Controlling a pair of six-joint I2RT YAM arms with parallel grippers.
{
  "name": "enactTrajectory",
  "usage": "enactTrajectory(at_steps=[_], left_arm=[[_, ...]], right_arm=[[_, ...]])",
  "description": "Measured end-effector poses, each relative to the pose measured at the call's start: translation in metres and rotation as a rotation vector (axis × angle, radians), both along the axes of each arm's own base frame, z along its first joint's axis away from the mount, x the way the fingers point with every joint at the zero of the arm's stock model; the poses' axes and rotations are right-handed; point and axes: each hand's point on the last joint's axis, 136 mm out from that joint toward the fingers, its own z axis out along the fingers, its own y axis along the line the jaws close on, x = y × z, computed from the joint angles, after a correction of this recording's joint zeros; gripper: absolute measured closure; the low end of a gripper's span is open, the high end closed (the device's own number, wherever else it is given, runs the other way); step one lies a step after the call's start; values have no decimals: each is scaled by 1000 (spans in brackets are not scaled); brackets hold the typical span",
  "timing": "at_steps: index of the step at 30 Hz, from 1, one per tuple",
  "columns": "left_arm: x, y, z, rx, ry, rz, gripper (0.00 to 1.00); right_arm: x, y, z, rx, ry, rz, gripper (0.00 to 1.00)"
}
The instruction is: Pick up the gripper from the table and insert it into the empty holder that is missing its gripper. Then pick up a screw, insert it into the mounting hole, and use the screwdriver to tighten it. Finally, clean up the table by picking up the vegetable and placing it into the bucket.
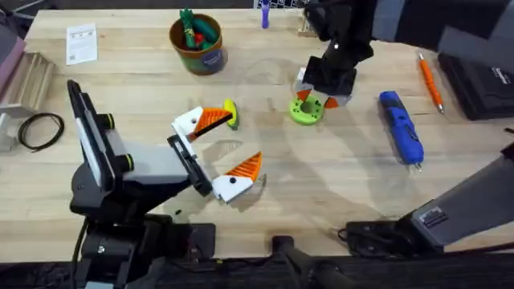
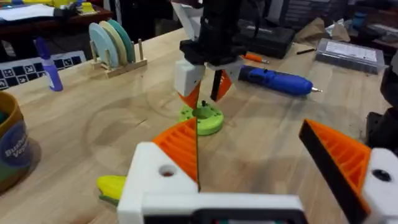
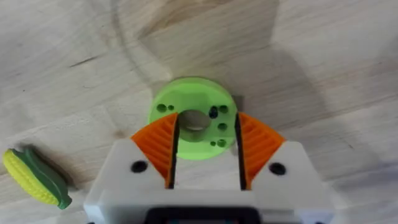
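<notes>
My left gripper (image 1: 241,140) (image 2: 249,134) stands open low over the table, an orange ribbed finger on each white mount. The yellow vegetable (image 1: 231,114) (image 2: 112,185) (image 3: 34,177) lies beside its far finger. My right gripper (image 1: 315,103) (image 3: 207,121) hangs open just over the green holed disc (image 1: 304,114) (image 2: 202,119) (image 3: 193,93), with its orange fingers either side of the centre hole. The blue screwdriver (image 1: 401,128) (image 2: 273,81) lies to the right. The bucket (image 1: 201,52) (image 2: 9,149) stands at the back with toy vegetables inside. The loose gripper and the empty holder are out of view. Screws are too small to tell.
A thin orange stick tool (image 1: 430,80) lies at the back right next to a black case (image 1: 482,84). A black cable coil (image 1: 40,130) and a paper card (image 1: 82,42) sit at the far left. A rack of discs (image 2: 112,40) and a blue marker (image 2: 48,65) stand at the back.
</notes>
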Motion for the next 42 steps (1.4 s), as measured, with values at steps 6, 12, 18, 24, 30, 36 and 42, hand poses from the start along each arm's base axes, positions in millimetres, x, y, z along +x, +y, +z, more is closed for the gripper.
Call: enactTrajectory(at_steps=[6,12,18,24,30,36,42], left_arm=[[0,0,0,0,0,0,15],[0,0,0,0,1,0,15],[0,0,0,0,0,0,15],[0,0,0,0,0,0,15],[0,0,0,0,0,0,14],[0,0,0,0,0,0,14],[0,0,0,0,1,0,14]], right_arm=[[0,0,-1,0,1,-3,581],[1,0,-2,-2,1,-3,609],[1,-4,-9,-33,13,-5,619],[2,-5,-10,-38,12,-6,662],[4,-4,-10,-34,2,-6,751],[6,-4,-9,-42,-7,-5,816],[6,-4,-9,-47,-9,-4,896]])
